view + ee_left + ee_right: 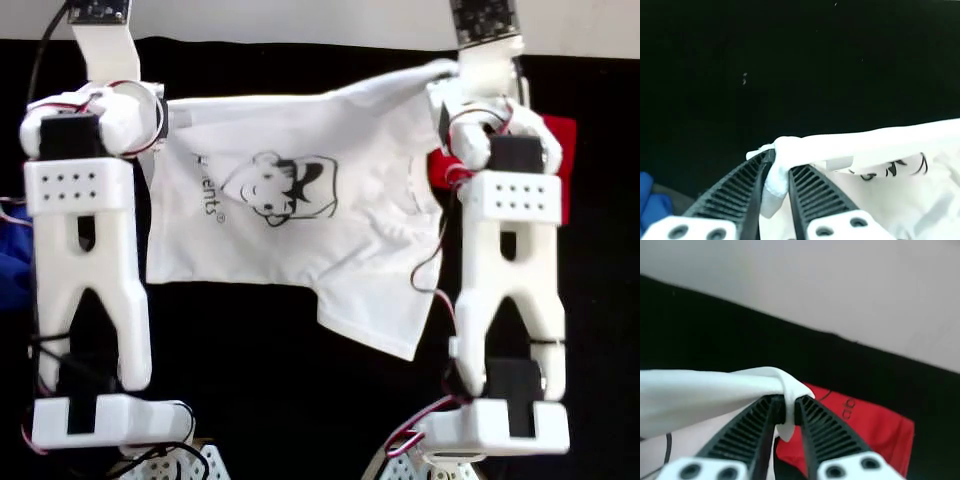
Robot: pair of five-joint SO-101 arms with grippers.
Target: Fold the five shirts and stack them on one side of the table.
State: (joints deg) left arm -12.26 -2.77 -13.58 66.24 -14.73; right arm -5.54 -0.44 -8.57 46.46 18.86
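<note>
A white shirt [290, 215] with a black cartoon print hangs stretched between the two arms above the black table [250, 400]. My left gripper [774, 159] is shut on one top corner of the white shirt [865, 145], at the high view's upper left. My right gripper [787, 407] is shut on the other top corner of the white shirt [700, 390], at the upper right. One sleeve droops toward the table's middle. A red shirt [860, 425] lies flat below the right gripper, seen beside the right arm as a red patch [562, 150].
A blue cloth [12, 255] lies at the table's left edge, also the blue cloth [650, 205] in the left wrist view. A pale wall [840, 280] runs behind the table's far edge. Both arm bases stand at the near edge.
</note>
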